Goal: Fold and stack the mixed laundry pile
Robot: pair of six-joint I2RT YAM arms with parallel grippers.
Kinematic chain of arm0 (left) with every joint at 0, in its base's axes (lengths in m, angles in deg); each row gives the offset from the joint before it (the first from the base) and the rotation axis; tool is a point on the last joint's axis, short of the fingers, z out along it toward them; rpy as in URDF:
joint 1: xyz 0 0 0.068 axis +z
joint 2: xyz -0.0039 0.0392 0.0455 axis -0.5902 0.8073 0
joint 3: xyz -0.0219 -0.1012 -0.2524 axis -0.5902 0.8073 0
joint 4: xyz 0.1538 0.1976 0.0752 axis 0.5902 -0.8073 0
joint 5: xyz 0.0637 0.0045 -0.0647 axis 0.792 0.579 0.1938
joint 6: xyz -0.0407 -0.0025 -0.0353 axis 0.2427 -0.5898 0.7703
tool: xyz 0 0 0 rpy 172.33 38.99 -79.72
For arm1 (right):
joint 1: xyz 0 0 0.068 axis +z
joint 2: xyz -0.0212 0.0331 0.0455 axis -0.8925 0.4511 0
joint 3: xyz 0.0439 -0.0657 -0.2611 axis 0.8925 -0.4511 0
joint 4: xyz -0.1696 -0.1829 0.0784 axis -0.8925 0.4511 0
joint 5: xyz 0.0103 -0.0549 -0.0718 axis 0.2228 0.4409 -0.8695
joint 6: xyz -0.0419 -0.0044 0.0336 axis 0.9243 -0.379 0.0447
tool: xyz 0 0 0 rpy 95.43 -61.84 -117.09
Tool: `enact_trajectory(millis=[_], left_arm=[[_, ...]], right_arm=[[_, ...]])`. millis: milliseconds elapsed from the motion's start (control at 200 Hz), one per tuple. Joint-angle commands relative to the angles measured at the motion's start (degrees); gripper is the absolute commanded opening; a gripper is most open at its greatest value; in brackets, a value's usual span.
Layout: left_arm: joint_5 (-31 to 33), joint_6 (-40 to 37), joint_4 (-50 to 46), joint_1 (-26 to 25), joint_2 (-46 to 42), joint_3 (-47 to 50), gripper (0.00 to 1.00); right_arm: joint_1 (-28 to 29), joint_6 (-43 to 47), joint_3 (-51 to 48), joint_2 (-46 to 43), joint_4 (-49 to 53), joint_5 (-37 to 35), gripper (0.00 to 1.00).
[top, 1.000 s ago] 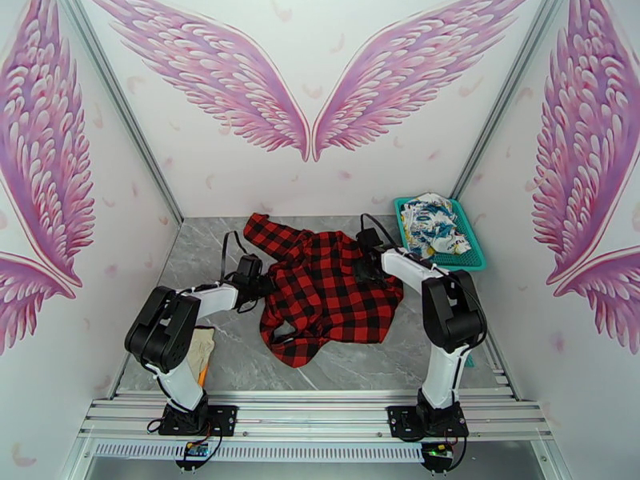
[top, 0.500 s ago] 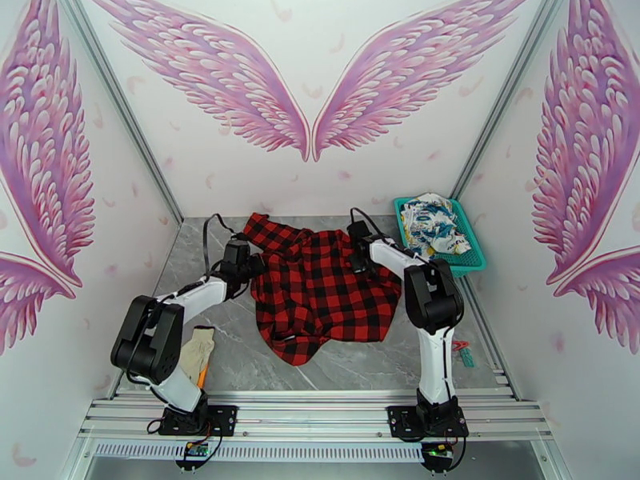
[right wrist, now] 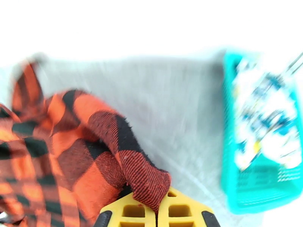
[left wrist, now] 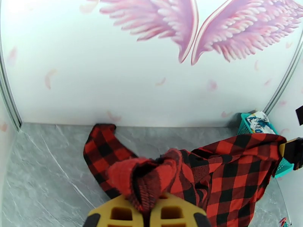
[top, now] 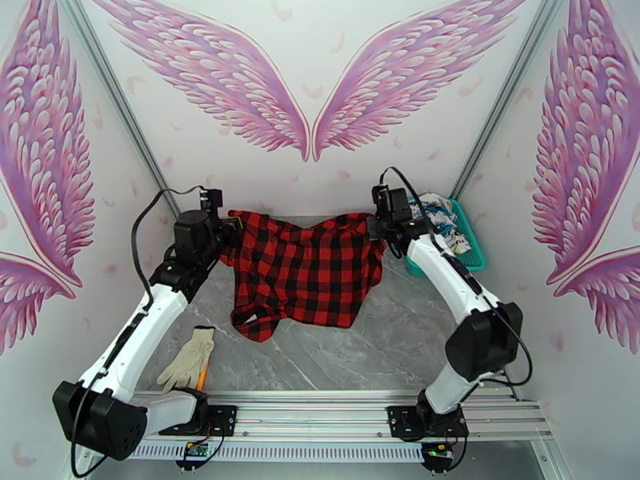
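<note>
Nearest the arm bases, a beige work glove [top: 189, 358] lies flat on the grey marble desk [top: 400, 346], just beside the left arm. Farther back, the red-and-black buffalo-check shirt [top: 308, 270] hangs spread between the two hands, and its lower edge appears to rest on the desk. The left hand [top: 224, 234] is clenched on a bunched fold at the shirt's upper left corner, the cloth pinched between its yellow fingers [left wrist: 121, 214]. The right hand [top: 374, 227] is clenched on the upper right corner in the same way. In the far right corner, the teal mesh basket [top: 474, 254] holds the white printed garment [top: 438, 211], partly behind the right arm.
</note>
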Motion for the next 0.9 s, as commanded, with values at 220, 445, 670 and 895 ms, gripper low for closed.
enact_trajectory(millis=[220, 445, 670, 895], left_arm=[[-1.55, -12.85, -17.07, -0.50, -13.99, -18.75, 0.00], [-2.80, -15.30, -22.99, -0.50, -10.45, -34.64, 0.00], [0.71, -16.85, -27.97, -0.21, 0.60, -47.89, 0.00], [-3.27, -16.96, -26.57, 6.20, 19.30, -60.88, 0.00]], right_arm=[[-3.04, -2.32, -1.88, -19.02, -2.08, 4.00, 0.00], [-3.03, -1.40, 5.00, -23.61, 1.44, 5.06, 0.00], [-3.46, 1.03, 10.35, -21.77, 2.47, 3.08, 0.00], [-5.72, -0.98, 20.15, -6.59, 1.32, 7.31, 0.00]])
